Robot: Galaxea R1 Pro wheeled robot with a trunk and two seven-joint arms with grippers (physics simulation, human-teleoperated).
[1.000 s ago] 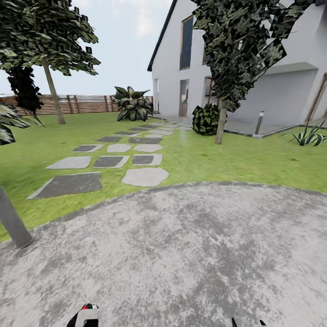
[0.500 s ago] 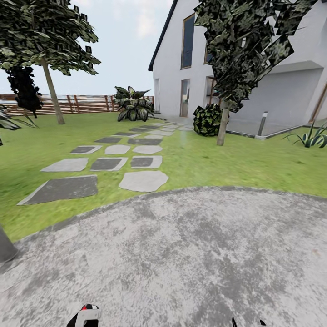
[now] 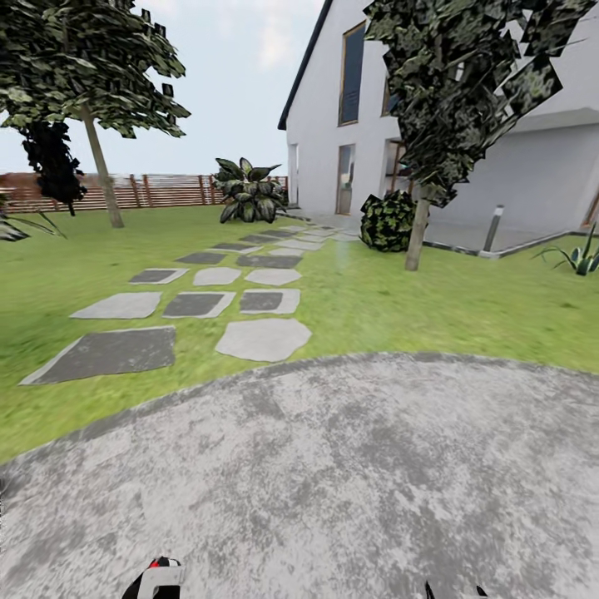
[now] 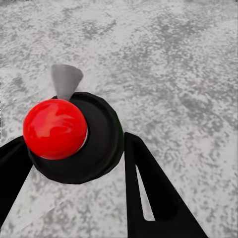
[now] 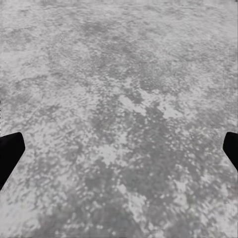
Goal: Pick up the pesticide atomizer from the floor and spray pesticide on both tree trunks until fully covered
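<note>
Ahead, two trees flank a path of stone slabs.

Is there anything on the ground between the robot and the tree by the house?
Nothing visible blocks it: grey paving, then open grass, lead to the tree trunk. A round bush sits just beside the trunk, toward the house.

A home garden, outdoors: a green lawn crossed by grey stepping slabs leading toward a white gabled house, a slatted wooden fence along the far edge of the lawn, trees, a broad-leaved plant, and mottled grey paving in the foreground.
</note>
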